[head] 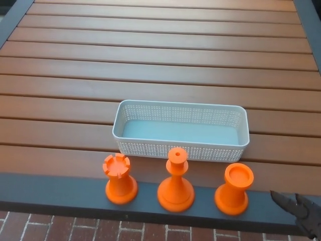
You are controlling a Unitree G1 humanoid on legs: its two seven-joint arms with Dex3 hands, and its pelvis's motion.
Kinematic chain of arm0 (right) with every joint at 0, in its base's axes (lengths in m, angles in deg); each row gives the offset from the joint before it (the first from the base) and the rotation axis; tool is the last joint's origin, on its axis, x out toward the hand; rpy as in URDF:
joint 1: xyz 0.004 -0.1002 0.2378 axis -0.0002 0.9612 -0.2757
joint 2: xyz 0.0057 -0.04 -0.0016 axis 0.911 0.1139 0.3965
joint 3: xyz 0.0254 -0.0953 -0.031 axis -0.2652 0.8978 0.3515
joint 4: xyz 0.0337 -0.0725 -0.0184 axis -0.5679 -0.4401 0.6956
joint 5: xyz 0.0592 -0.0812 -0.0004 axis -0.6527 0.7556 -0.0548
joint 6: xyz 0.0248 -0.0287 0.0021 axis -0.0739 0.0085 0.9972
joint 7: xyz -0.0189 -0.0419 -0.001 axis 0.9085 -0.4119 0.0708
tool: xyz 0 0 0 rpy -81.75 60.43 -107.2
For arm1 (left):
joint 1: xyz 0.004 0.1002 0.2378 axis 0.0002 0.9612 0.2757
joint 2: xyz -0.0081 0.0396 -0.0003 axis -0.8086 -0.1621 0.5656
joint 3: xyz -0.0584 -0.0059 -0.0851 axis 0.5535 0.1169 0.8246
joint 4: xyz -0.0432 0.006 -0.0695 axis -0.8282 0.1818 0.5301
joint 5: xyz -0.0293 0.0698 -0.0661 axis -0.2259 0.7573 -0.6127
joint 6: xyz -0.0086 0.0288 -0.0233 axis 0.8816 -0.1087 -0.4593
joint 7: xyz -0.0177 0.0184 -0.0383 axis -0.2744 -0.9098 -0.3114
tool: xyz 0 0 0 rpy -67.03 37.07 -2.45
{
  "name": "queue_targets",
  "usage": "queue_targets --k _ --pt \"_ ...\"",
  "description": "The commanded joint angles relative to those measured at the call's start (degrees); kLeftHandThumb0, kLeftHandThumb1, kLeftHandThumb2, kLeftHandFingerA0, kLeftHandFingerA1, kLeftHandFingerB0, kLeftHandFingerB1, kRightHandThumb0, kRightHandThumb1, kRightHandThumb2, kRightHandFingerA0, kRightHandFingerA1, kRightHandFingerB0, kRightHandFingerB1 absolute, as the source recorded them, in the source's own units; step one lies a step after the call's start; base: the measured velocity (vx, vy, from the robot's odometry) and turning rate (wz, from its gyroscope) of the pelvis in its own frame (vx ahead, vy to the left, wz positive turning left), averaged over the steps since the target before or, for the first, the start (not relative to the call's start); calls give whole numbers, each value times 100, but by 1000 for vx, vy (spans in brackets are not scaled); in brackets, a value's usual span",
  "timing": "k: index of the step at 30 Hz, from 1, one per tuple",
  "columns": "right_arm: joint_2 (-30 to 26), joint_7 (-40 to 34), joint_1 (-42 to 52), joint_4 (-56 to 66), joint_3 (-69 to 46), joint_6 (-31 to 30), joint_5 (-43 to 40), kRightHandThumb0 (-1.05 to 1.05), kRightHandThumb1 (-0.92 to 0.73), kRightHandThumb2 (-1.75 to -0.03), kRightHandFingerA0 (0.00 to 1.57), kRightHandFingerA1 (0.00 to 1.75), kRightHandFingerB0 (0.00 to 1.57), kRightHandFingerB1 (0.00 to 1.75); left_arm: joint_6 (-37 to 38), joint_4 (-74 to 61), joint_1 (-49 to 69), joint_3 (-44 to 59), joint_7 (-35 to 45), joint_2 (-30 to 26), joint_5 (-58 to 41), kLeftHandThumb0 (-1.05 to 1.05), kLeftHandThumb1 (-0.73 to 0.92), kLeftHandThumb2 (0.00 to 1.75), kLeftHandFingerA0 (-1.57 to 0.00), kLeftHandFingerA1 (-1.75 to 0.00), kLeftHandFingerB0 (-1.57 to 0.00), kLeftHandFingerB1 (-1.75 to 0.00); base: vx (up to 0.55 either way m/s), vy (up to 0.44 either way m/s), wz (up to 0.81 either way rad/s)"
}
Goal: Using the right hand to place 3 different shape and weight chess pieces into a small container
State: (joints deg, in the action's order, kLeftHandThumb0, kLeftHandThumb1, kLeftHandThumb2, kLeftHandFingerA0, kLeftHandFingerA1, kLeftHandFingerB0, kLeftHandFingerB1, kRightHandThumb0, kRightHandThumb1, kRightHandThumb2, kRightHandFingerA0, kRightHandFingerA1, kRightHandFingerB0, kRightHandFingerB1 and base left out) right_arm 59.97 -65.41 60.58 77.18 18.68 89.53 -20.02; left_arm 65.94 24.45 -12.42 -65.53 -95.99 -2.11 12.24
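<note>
Three orange chess pieces stand upright in a row on the table's dark front edge: a notched rook [120,179] at the left, a pawn-like piece with a round knob [175,181] in the middle, and a cup-topped piece [233,189] at the right. Just behind them lies a white perforated rectangular container [180,129], with nothing in it. My right hand [300,211] shows only as black fingertips at the bottom right corner, apart from the cup-topped piece and holding nothing. The left hand does not show.
The table [160,60] is of brown wooden slats with a dark grey frame. Red brick paving [75,228] shows below the front edge.
</note>
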Motion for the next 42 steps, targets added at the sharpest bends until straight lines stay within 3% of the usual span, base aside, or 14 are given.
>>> queue_targets --k 1,4,5,8,9,11,15,16,17,18,26,33,35,42 --pt "157 113 -225 214 -134 -1107 237 -73 -52 -89 25 59 14 42 468 228 -95 42 -9 -129 12 -10 38 132 -122 -114 -105 -90 0 0 0" --pt "168 64 -543 98 -206 -1411 497 -76 -53 -88 30 64 20 45 413 56 -14 7 -25 -116 51 -9 36 134 -121 -116 -104 -91 0 0 0" --pt "181 61 -601 108 -203 -1511 576 -68 -64 -60 31 63 26 34 407 -60 41 -7 -20 -98 56 -10 37 130 -121 -117 -103 -92 0 0 0" --pt "222 89 -668 164 -173 -1734 663 -68 -63 -60 30 60 28 34 314 -250 117 -20 -8 -64 43 -14 40 127 -122 -117 -104 -94 0 0 0" --pt "253 105 -698 196 -151 -1853 725 -70 -64 -60 31 61 31 35 353 -262 135 -22 2 -58 39 -12 36 137 -121 -116 -104 -92 0 0 0" --pt "290 125 -738 247 -116 -2023 815 -70 -64 -60 31 61 31 35 420 -274 158 -27 14 -53 36 -12 36 137 -121 -116 -104 -92 0 0 0" --pt "345 209 -798 352 8 -2285 905 -71 -64 -60 32 58 34 35 263 -500 246 -80 -42 -66 111 -11 40 128 -121 -115 -103 -92 0 0 0" --pt "358 222 -829 382 54 -2357 963 -72 -50 -88 30 61 29 47 262 -319 131 -49 -43 -83 76 -9 38 133 -125 -116 -106 -91 0 0 0" --pt "360 225 -837 393 68 -2383 981 -72 -50 -88 30 61 29 47 264 -268 99 -40 -42 -87 65 -9 38 133 -125 -116 -106 -91 0 0 0" --pt "347 253 -893 379 124 -2398 1021 -69 -63 -60 31 60 36 38 288 -129 22 -29 -46 -107 61 -11 37 131 -127 -116 -106 -91 0 0 0" --pt "159 503 -1282 108 479 -2660 1160 -68 -64 -60 30 55 39 36 367 -456 218 -82 12 -9 37 -12 36 135 -125 -117 -106 -94 0 0 0" --pt "-4 629 -1816 -382 539 -3064 1187 -71 -64 -60 26 55 37 36 379 -586 299 -82 142 -8 -24 -6 31 149 -124 -117 -106 -93 0 0 0" --pt "-74 618 -1981 -547 515 -3143 1206 -69 -63 -60 26 56 39 36 415 -499 261 -79 136 -17 -10 -13 33 140 -125 -117 -107 -93 0 0 0" --pt "-135 556 -2224 -644 448 -3543 1288 -70 -62 -60 26 55 40 37 375 -612 297 -117 141 10 10 -8 34 145 -125 -118 -107 -96 0 0 0"
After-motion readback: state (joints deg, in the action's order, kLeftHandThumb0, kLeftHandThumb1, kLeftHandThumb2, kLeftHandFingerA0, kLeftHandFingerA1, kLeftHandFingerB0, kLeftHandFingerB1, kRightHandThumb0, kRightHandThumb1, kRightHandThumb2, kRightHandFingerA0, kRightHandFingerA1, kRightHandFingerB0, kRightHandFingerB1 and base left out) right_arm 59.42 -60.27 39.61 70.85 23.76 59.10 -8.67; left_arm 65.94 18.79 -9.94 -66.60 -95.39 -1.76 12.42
